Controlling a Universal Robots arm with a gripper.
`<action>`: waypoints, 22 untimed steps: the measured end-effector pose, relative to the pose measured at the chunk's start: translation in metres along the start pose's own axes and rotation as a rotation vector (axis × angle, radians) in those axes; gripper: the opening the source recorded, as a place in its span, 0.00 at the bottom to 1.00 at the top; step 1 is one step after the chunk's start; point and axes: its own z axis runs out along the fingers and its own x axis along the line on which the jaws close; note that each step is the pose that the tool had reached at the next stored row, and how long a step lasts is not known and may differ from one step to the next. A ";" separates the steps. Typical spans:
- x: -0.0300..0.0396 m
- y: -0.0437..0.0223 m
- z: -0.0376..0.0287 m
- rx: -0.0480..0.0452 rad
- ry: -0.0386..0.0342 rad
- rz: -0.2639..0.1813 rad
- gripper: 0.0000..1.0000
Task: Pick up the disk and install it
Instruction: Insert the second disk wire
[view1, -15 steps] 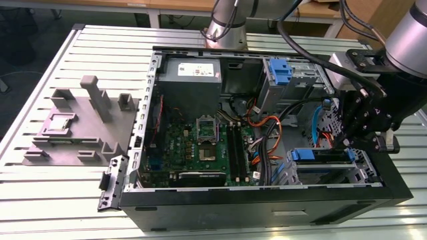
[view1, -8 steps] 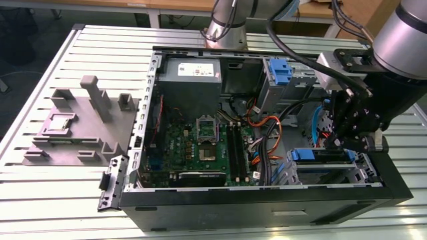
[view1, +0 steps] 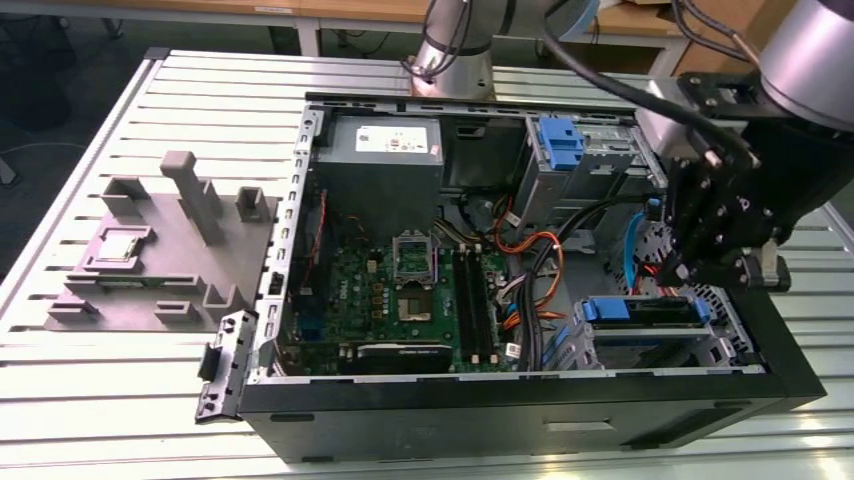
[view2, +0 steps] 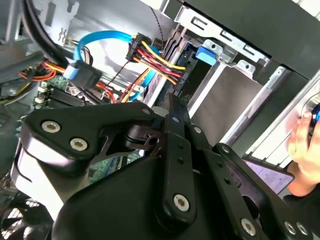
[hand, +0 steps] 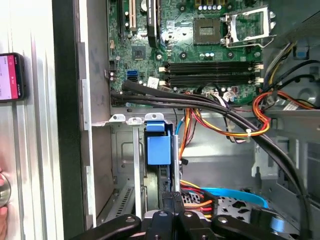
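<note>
The disk (view1: 643, 312), a flat drive in a blue plastic frame, sits in the lower drive cage of the open computer case (view1: 534, 400), on the exterior view's right. In the first wrist view the disk (hand: 159, 149) stands edge-on in its slot with the blue tab up. My gripper (view1: 681, 275) hangs just behind it over the cage. In both wrist views the gripper (hand: 172, 197) (view2: 169, 102) has its fingers drawn together, tips right at the disk's end. They pinch no part of it.
Cable bundles (view1: 534, 262) run between the motherboard (view1: 400, 290) and the cage. A second blue bracket (view1: 561, 140) and the power supply (view1: 384, 145) sit at the case's back. A grey fixture (view1: 147, 255) lies on the slatted table. A hand (view2: 302, 145) and a phone (hand: 10, 75) are beside the case.
</note>
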 end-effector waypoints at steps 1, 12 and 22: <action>-0.0014 0.0000 -0.0016 0.0000 -0.0001 0.000 0.10; -0.0320 0.0012 -0.0145 0.0000 0.0001 0.000 0.10; -0.0522 0.0019 -0.0239 0.0002 0.0072 0.000 0.10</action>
